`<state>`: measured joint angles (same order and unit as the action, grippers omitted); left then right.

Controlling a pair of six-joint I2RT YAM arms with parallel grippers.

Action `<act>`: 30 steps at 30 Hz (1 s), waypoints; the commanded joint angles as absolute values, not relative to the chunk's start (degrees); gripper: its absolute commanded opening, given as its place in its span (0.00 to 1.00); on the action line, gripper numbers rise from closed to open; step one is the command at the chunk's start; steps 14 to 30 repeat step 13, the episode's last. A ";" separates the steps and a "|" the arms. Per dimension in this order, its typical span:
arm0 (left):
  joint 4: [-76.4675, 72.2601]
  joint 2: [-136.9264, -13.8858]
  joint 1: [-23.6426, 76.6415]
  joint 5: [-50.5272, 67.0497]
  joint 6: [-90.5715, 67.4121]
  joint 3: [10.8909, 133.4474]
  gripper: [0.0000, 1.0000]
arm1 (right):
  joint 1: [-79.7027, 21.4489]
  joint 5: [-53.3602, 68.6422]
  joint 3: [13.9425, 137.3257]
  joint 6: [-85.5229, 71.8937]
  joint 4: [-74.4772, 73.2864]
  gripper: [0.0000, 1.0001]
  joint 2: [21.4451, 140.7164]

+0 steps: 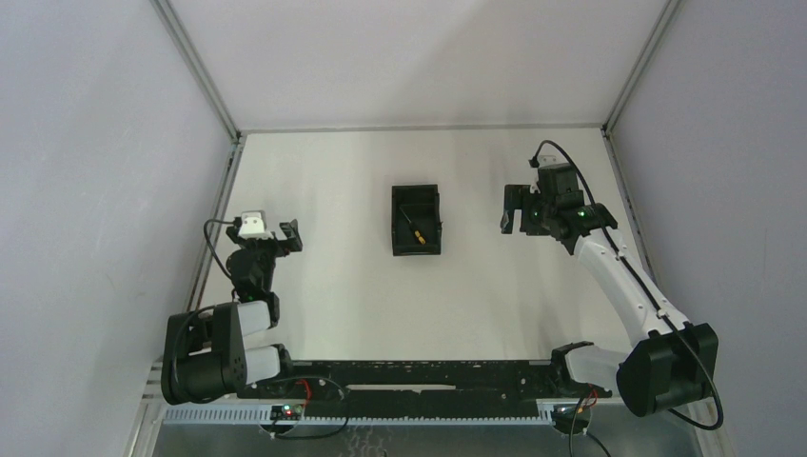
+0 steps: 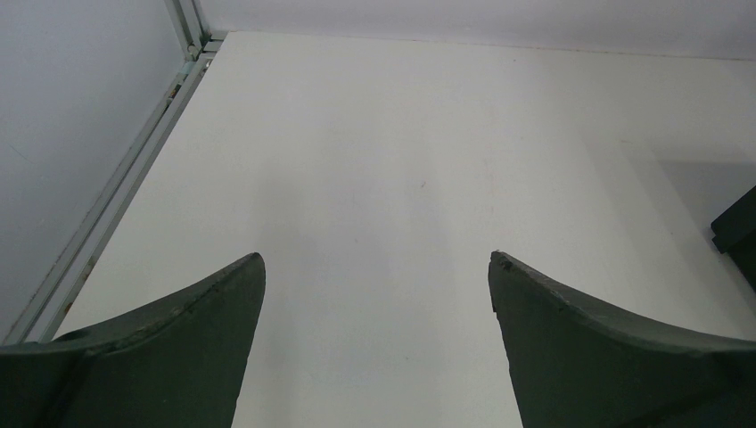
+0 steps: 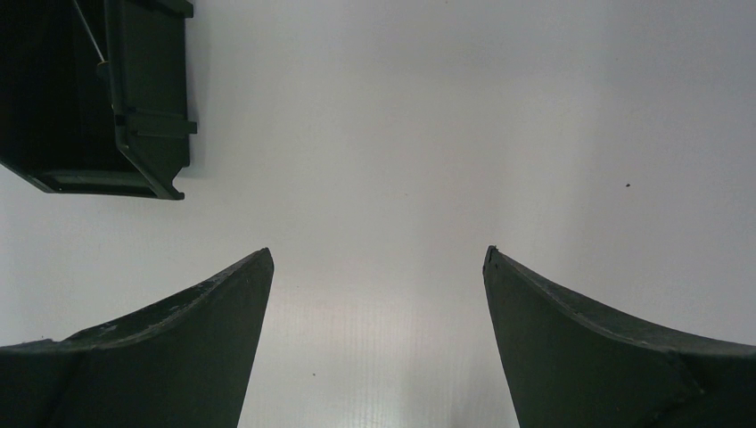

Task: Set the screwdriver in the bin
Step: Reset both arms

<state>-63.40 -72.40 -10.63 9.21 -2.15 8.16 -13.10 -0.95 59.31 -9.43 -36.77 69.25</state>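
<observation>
The black bin (image 1: 400,231) stands at the table's middle. The screwdriver (image 1: 415,231) lies inside it, its yellow-and-black handle toward the near end. In the right wrist view the bin (image 3: 147,107) is at the upper left, with the thin silver shaft (image 3: 87,34) showing inside. My right gripper (image 1: 514,211) is open and empty, to the right of the bin and apart from it; it also shows in its own wrist view (image 3: 374,254). My left gripper (image 1: 288,236) is open and empty at the table's left, also seen in the left wrist view (image 2: 376,257). A corner of the bin (image 2: 738,234) shows at that view's right edge.
Grey walls with aluminium frame rails (image 1: 221,190) enclose the white table (image 1: 343,286) on the left, back and right. A black rail (image 1: 419,376) runs along the near edge between the arm bases.
</observation>
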 commanded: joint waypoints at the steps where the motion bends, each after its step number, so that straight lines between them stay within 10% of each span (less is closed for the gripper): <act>1: -69.00 -72.51 -10.39 9.17 -2.64 7.11 1.00 | -12.74 -0.88 61.34 -10.38 -34.53 0.97 68.47; 30: -69.06 -72.51 -10.43 9.21 -2.64 7.12 1.00 | -13.71 -1.62 61.17 -9.95 -33.24 0.99 68.25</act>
